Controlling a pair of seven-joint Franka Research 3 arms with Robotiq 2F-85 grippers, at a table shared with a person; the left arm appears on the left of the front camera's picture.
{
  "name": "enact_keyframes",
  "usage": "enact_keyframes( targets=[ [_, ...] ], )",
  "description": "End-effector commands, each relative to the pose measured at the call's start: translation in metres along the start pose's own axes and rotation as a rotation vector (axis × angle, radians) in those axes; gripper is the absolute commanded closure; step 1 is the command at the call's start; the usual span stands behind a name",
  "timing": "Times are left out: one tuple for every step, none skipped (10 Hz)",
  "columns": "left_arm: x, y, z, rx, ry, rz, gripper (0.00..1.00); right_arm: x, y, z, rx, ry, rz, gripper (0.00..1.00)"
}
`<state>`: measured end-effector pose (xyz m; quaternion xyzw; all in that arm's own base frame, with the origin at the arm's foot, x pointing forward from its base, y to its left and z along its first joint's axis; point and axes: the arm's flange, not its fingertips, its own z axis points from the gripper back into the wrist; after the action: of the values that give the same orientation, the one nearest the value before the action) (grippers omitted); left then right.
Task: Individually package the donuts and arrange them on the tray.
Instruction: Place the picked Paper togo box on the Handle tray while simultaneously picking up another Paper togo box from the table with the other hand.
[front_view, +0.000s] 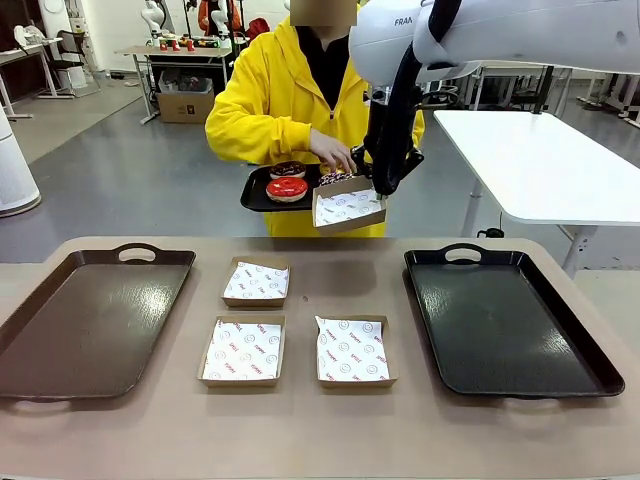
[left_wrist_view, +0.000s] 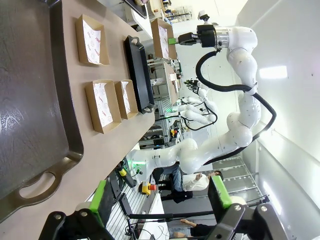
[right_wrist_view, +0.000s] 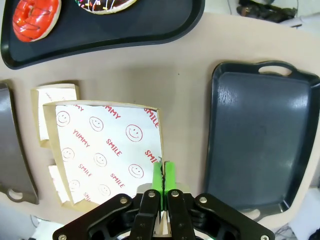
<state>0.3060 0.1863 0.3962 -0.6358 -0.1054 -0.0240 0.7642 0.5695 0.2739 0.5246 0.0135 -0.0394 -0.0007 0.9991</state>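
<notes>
Three boxes (front_view: 243, 350) between two trays (front_view: 90, 320); right gripper (right_wrist_view: 163, 175) clenched on fourth box (front_view: 348, 207), seemingly before sprinkled donut (front_view: 335, 178); left gripper (left_wrist_view: 161, 195) released.

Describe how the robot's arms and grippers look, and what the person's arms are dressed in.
The right arm is glossy white and rounded, with dark lettering and a black cable looped along it. The right gripper and left gripper are black bolted linkages tipped with green pads. The person wears a yellow jacket with long sleeves.
</notes>
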Motion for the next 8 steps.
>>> enact_keyframes(
  targets=[
    [-0.0020,-0.0011,0.0012,-0.009,-0.008,-0.008,0.00,-0.0011,-0.0007,0.0012,-0.001,-0.002,-0.002,1.00],
    [-0.0020,-0.0011,0.0012,-0.009,-0.008,-0.008,0.00,-0.0011,-0.0007,0.0012,-0.001,-0.002,-0.002,1.00],
    [-0.0020,-0.0011,0.0012,-0.009,-0.008,-0.008,0.00,-0.0011,-0.0007,0.0012,-0.001,-0.002,-0.002,1.00],
    [-0.0020,-0.0011,0.0012,-0.009,-0.008,-0.008,0.00,-0.0011,-0.0007,0.0012,-0.001,-0.002,-0.002,1.00],
    [-0.0020,-0.0011,0.0012,-0.009,-0.008,-0.008,0.00,-0.0011,-0.0007,0.0012,-0.001,-0.002,-0.002,1.00],
    [-0.0020,-0.0011,0.0012,-0.009,-0.008,-0.008,0.00,-0.0011,-0.0007,0.0012,-0.001,-0.002,-0.002,1.00],
    [-0.0020,-0.0011,0.0012,-0.009,-0.008,-0.008,0.00,-0.0011,-0.0007,0.0012,-0.001,-0.002,-0.002,1.00],
    [-0.0020,-0.0011,0.0012,-0.009,-0.008,-0.008,0.00,-0.0011,-0.0007,0.0012,-0.001,-0.002,-0.002,1.00]
  ],
)
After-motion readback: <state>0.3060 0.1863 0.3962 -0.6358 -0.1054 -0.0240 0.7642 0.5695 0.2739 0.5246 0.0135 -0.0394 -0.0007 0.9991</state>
